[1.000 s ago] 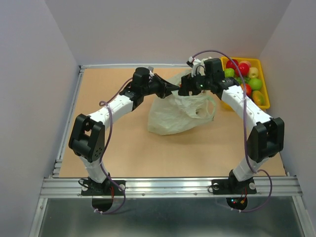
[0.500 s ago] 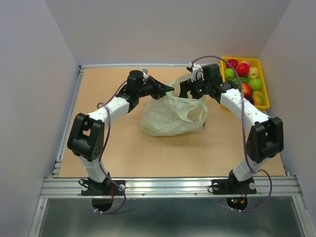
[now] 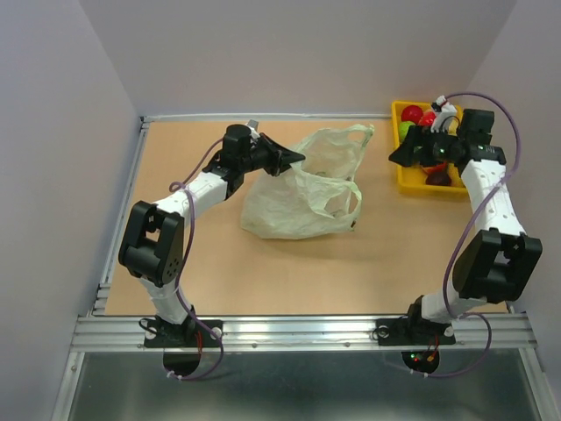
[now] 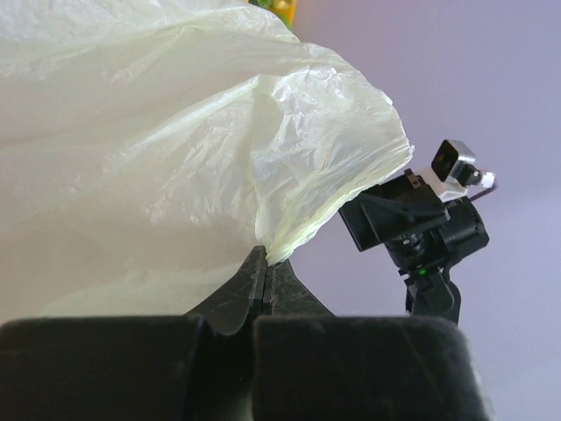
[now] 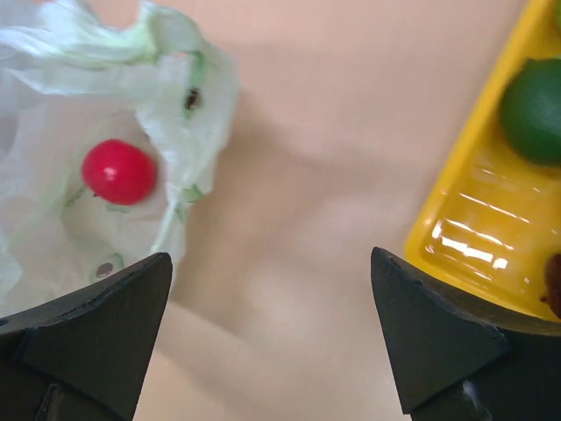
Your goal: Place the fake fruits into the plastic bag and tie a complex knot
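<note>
The pale-green plastic bag (image 3: 302, 189) lies crumpled mid-table with its mouth facing right. My left gripper (image 3: 294, 160) is shut on the bag's upper rim (image 4: 280, 228), and in the left wrist view the jaws meet on a pinch of film. One red fake fruit (image 5: 118, 171) lies inside the bag (image 5: 53, 114). My right gripper (image 3: 396, 156) hangs open and holds nothing, between the bag and the yellow tray (image 3: 405, 181). Its fingertips (image 5: 270, 256) stand wide over bare table. More fake fruits sit in the tray: a red one (image 3: 412, 114) and a green one (image 5: 535, 118).
The right arm covers much of the tray (image 5: 482, 237) in the top view. Grey walls close the table on three sides, and a metal rail runs along the near edge. The right wrist (image 4: 412, 219) shows beyond the bag in the left wrist view.
My right gripper has swung from the bag's mouth to the right, toward the tray, opening wider. The bag slid a little left and its right side sagged. The left gripper kept its hold.
</note>
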### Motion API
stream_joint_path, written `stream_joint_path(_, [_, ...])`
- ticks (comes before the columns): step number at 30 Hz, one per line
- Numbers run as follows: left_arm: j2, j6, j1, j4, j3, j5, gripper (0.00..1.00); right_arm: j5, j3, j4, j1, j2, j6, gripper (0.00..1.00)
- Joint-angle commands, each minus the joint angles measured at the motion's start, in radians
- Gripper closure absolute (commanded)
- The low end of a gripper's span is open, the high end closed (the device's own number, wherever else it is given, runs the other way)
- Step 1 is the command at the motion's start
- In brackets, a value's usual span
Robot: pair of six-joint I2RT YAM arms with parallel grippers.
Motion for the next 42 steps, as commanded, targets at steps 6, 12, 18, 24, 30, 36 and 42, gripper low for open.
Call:
stream_joint_path(6, [-0.043, 0.073, 0.006, 0.014, 0.036, -0.015, 1.0, 0.246, 0.236, -0.051, -0.04, 0.218, -0.07, 0.07])
stream_joint_path(12, [-0.043, 0.081, 0.009, 0.024, 0.028, -0.009, 1.0, 0.356, 0.431, -0.054, -0.04, 0.438, -0.191, 0.14])
stream_joint_path(18, [-0.042, 0.099, 0.012, 0.018, 0.033, -0.017, 1.0, 0.413, 0.502, -0.079, -0.041, 0.54, -0.386, 0.18])
stream_joint_path(24, [-0.032, 0.096, 0.013, 0.017, 0.036, -0.017, 1.0, 0.449, 0.563, -0.086, -0.041, 0.623, -0.457, 0.18])
stream_joint_path(30, [-0.031, 0.096, 0.012, 0.024, 0.03, -0.011, 1.0, 0.452, 0.602, -0.088, -0.04, 0.7, -0.477, 0.18])
stream_joint_path(36, [-0.032, 0.092, 0.013, 0.032, 0.022, -0.009, 1.0, 0.441, 0.608, -0.088, -0.04, 0.752, -0.485, 0.2])
stream_joint_path(42, [-0.036, 0.095, 0.016, 0.032, 0.014, -0.011, 1.0, 0.43, 0.57, -0.086, -0.04, 0.703, -0.466, 0.46])
